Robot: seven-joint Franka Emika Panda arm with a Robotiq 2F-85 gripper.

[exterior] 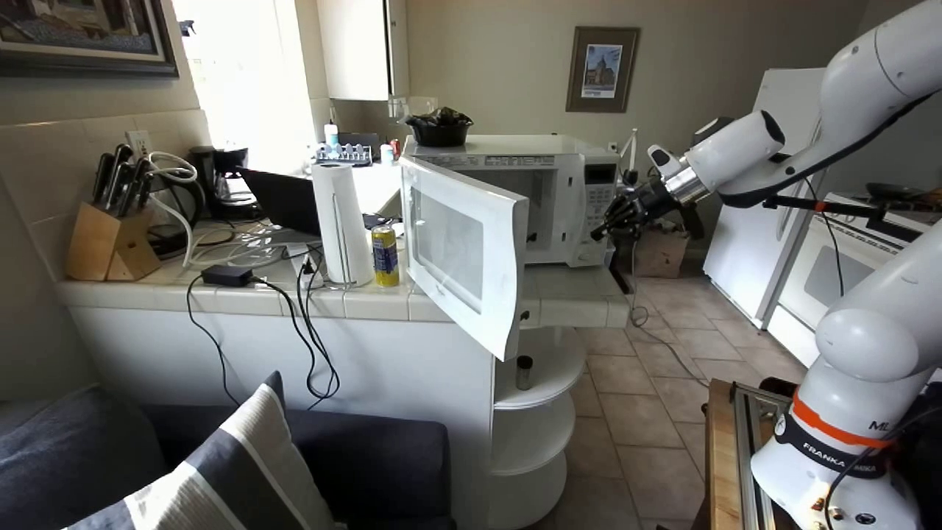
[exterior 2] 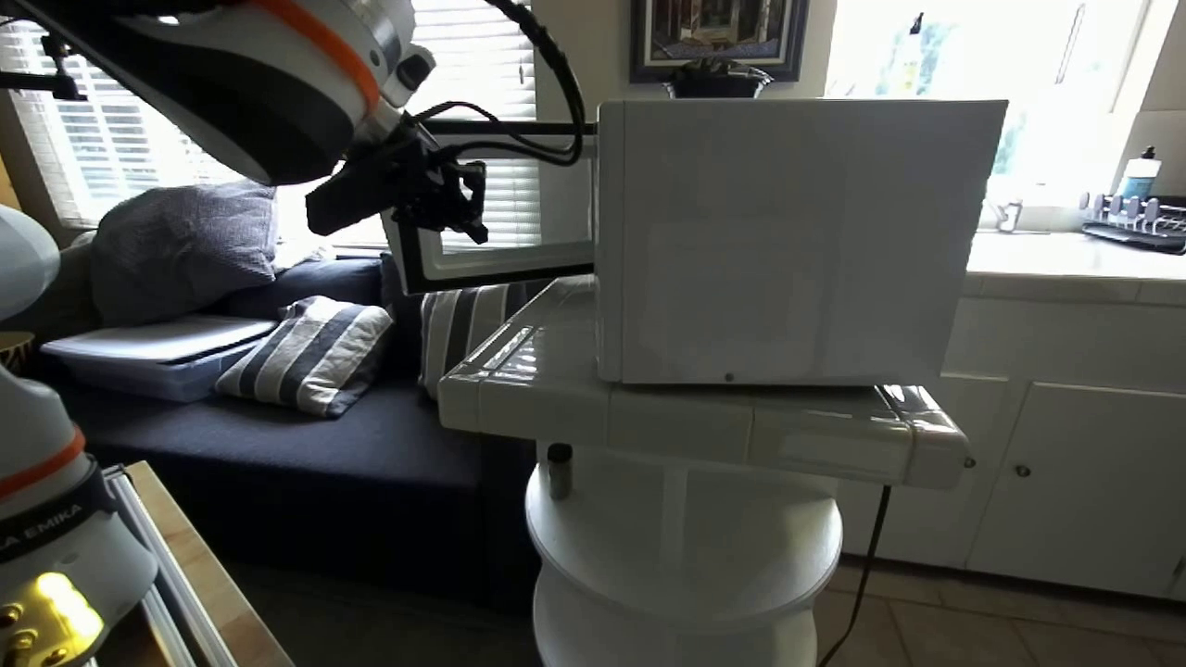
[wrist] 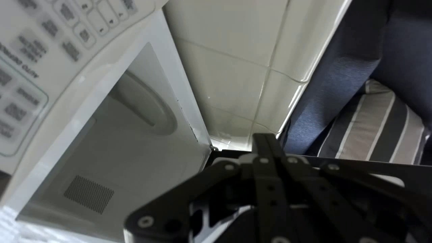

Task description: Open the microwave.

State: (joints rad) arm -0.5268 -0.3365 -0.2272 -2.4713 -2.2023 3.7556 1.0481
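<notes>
The white microwave (exterior: 572, 213) stands on the tiled counter, and its side shows in an exterior view (exterior 2: 797, 241). Its door (exterior: 467, 254) stands wide open, swung out past the counter's front edge. The door's black-edged inner side shows in an exterior view (exterior 2: 505, 269). My gripper (exterior: 600, 232) is in front of the control strip side, apart from the door in that view. In an exterior view the gripper (exterior 2: 480, 232) overlaps the open door. In the wrist view my fingertips (wrist: 266, 136) are together with nothing between them, beside the open cavity (wrist: 131, 148).
A black bowl (exterior: 440, 131) sits on the microwave. A paper-towel roll (exterior: 340, 228) and a yellow can (exterior: 385, 256) stand on the counter beside the door. A small jar (exterior: 524, 373) is on the rounded shelf below. A dark sofa (exterior 2: 371, 463) lies past the counter.
</notes>
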